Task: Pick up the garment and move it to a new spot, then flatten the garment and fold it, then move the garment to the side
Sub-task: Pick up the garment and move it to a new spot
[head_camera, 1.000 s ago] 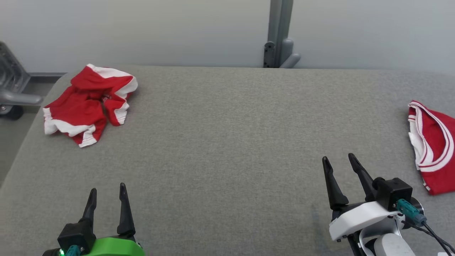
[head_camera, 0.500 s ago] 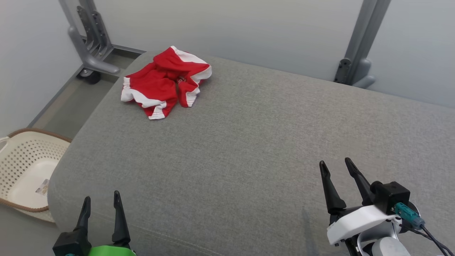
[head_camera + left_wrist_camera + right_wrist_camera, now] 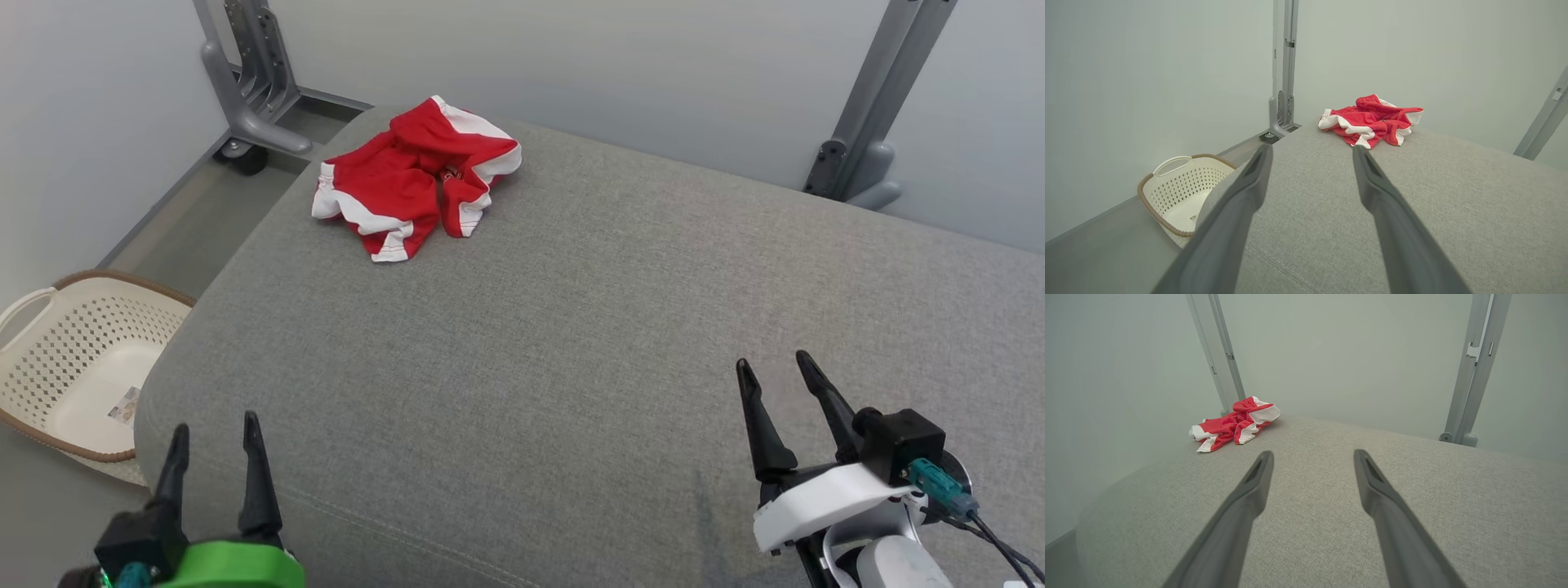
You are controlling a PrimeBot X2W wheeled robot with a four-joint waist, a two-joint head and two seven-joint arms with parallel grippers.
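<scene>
1. Head view: the red and white garment lies all crumpled at the far left corner of the soft grey desk.
2. A pale basket with little holes sits on the floor, left of the desk.
3. My left pincer is spread wide and empty, by the near left edge.
4. My right pincer is spread wide and empty too, over the near right part, well apart from the garment.

Soft red-and-white cloth garment at eleven o'clock on matt, coarse-woven grey upholstery; perforated basket looks plastic.
</scene>
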